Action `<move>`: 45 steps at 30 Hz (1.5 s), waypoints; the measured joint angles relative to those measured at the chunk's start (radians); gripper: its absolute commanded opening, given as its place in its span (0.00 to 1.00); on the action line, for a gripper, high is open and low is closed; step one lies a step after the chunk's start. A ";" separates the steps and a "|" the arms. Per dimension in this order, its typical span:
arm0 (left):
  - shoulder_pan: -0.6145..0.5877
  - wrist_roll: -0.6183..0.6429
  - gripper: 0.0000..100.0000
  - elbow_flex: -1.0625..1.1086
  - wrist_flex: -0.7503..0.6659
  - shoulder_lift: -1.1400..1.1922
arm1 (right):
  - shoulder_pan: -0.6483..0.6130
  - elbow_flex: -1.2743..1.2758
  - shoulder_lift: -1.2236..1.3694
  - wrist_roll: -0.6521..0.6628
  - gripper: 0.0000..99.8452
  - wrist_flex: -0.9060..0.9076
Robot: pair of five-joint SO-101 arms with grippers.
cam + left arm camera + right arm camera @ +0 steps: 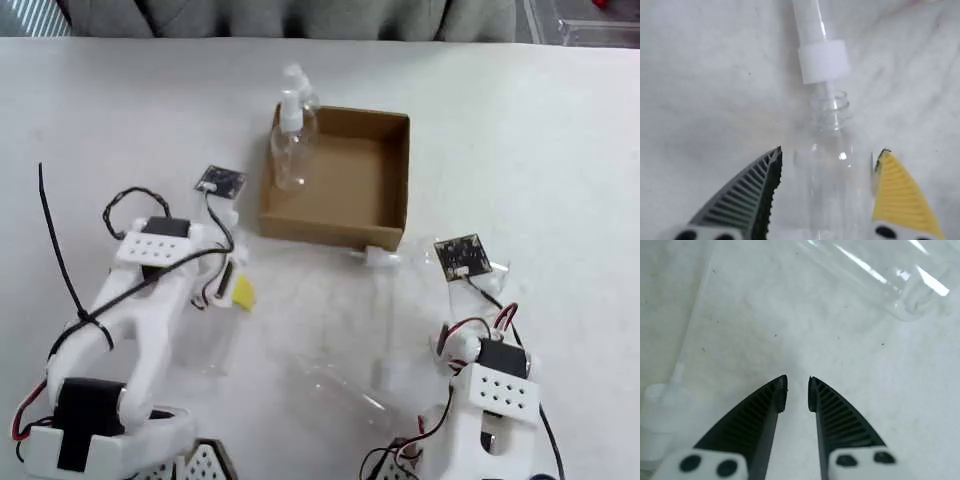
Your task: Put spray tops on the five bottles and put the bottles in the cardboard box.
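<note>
The table (540, 130) is white all over and a bit crumpled, like cloth, with tiny dark specks right under the right claw (797, 381). Far past the left claw (832, 151), along the table's back edge, is a grey soft thing (300, 18) with folds — I can't tell what it is. In the back corner on the left claw's side are thin pale stripes (30, 15). In the back corner on the right claw's side sits a see-through plastic box (590, 30). The light is soft and even — bright on the white top.
</note>
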 measured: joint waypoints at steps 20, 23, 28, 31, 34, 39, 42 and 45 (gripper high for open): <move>0.020 0.002 0.02 0.017 -0.006 0.006 | 0.000 0.012 0.000 0.000 0.05 0.000; 0.020 0.002 0.02 0.017 -0.006 0.006 | 0.000 0.012 0.000 0.000 0.05 0.000; 0.020 0.008 0.02 0.005 -0.002 0.008 | 0.000 0.012 0.000 0.000 0.05 0.000; 0.020 0.055 0.02 0.000 0.000 0.008 | 0.000 0.012 0.000 0.000 0.05 0.000; 0.018 0.080 0.02 -0.002 0.000 0.008 | 0.000 0.012 0.000 0.000 0.05 0.000; 0.002 0.091 0.02 -0.002 -0.008 0.008 | 0.000 0.012 0.000 0.000 0.05 0.000; -0.020 0.127 0.02 -0.002 -0.041 0.008 | 0.000 0.012 0.000 0.000 0.05 0.000; -0.037 0.153 0.02 -0.002 -0.075 0.008 | 0.000 0.012 0.000 0.000 0.05 0.000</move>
